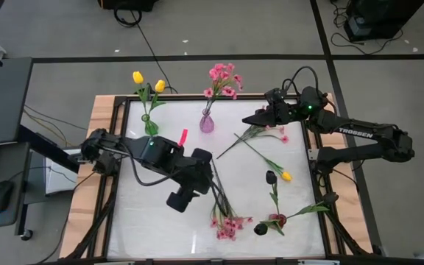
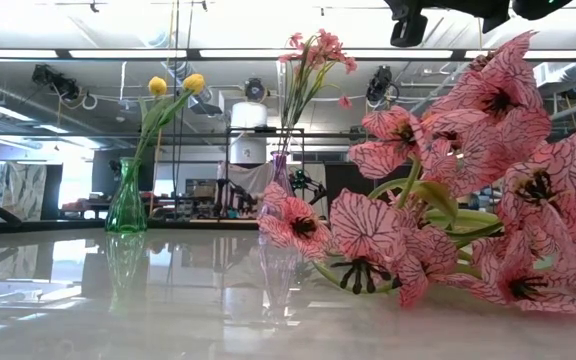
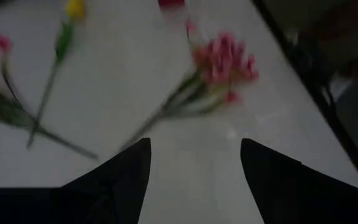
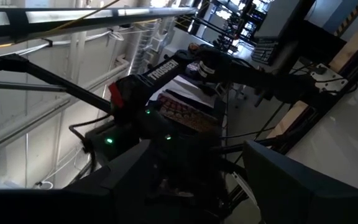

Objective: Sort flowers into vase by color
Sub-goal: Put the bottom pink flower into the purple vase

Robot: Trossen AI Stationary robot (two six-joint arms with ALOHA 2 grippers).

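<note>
The left claw hangs open and empty over the bench near its front edge, just beside a pink spray. The right claw, open too, waits near the back right corner. Two yellow tulips fill the green glass vase, pink blossoms the slim lilac vase. Thin-stemmed pink and yellow flowers lie unsorted on the glossy top; the dark ones stand in a red vase.

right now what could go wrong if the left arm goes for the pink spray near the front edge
The left gripper hangs over the pink spray with jaws open. The spray lies close to the table's front edge; a nudge could push it off. The purple vase looks narrow and easily tipped.
</note>
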